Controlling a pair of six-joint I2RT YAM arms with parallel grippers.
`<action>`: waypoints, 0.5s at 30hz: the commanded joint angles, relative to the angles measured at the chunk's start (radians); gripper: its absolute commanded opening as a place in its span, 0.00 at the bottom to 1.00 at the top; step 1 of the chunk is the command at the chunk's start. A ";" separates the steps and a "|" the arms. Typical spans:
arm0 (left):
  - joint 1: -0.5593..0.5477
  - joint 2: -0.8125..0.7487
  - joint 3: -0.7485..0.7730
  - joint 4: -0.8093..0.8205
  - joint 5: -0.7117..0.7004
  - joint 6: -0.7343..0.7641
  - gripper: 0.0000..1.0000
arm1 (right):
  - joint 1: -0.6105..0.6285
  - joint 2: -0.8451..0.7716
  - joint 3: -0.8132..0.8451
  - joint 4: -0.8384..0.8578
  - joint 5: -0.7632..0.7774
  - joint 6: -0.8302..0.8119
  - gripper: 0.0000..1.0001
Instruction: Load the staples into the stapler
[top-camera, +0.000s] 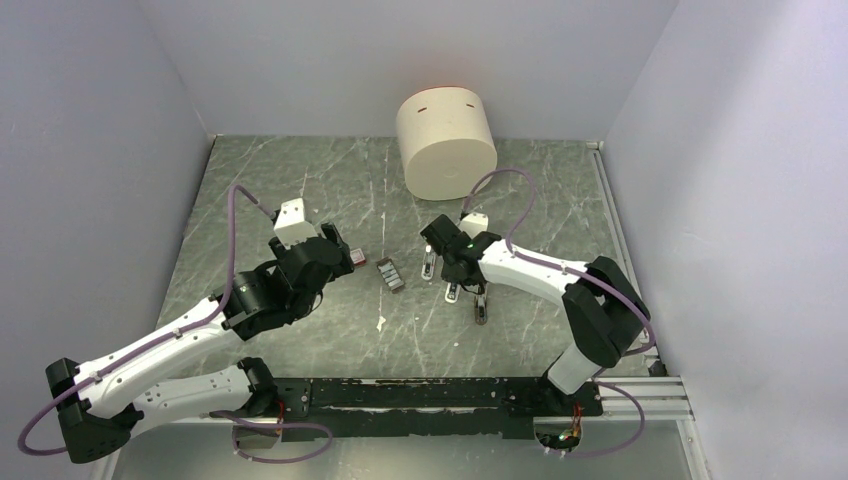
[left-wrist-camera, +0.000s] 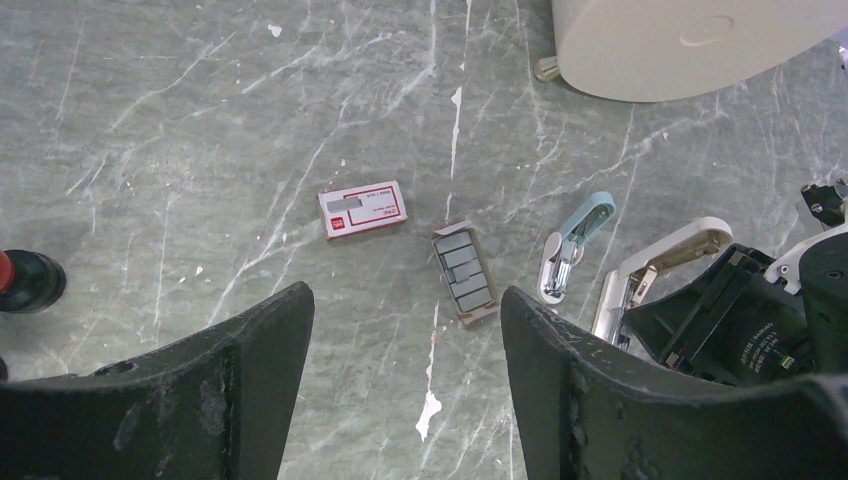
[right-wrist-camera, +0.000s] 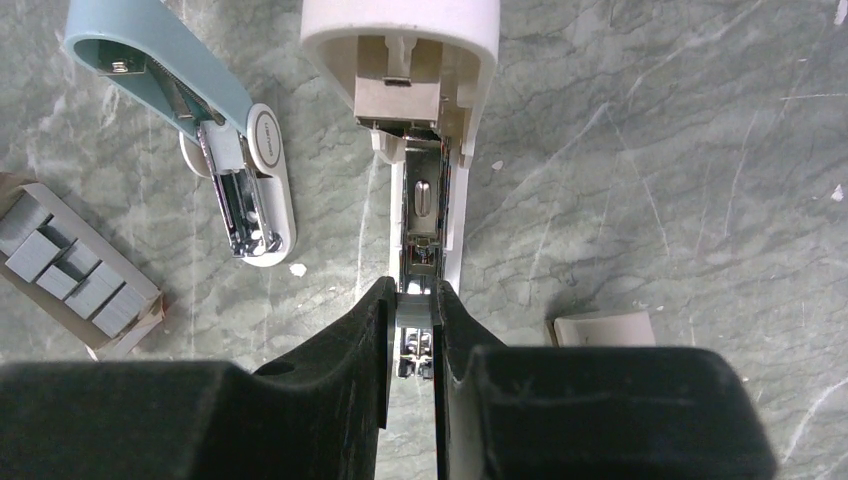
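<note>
Setting: grey marbled table closed in by plain white walls, with both arm bases at its near edge.
Right arm's fingers: closed almost fully, pinching a small grey staple block between the tips.
Reason for hold: the block sits directly over the near end of the metal rail and in line with it, which appears intended for seating it in the channel. Whether it touches the rail cannot be told.
White stapler: lies on the table hinged open, its cover swung to the far end and the rail facing up. It is judged ready to receive staples.
Left arm's fingers: spread wide, holding nothing, hovering above the table near the supply. They are judged to be standing off so the right arm has room.
Staple supply: the red-and-white staple box lies flat. Near it is a cardboard tray holding further grey blocks.
Surroundings: a pale blue stapler, also open, lies just beside the white one. A beige-grey piece lies near the right fingers. A cream cylinder stands at the back and a red-capped black knob is well apart.
Obstructions: nothing covers the rail. The narrow channel is the main risk, since a tilted block could ride up on its edge.
</note>
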 joint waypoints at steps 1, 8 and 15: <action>0.005 -0.005 -0.005 0.021 -0.004 0.001 0.74 | -0.007 0.022 0.009 -0.012 0.026 0.051 0.20; 0.006 -0.008 -0.008 0.022 -0.008 0.003 0.74 | -0.006 0.020 0.008 -0.038 0.053 0.074 0.20; 0.006 -0.010 -0.009 0.022 -0.008 0.002 0.74 | -0.006 0.008 0.004 -0.037 0.051 0.070 0.20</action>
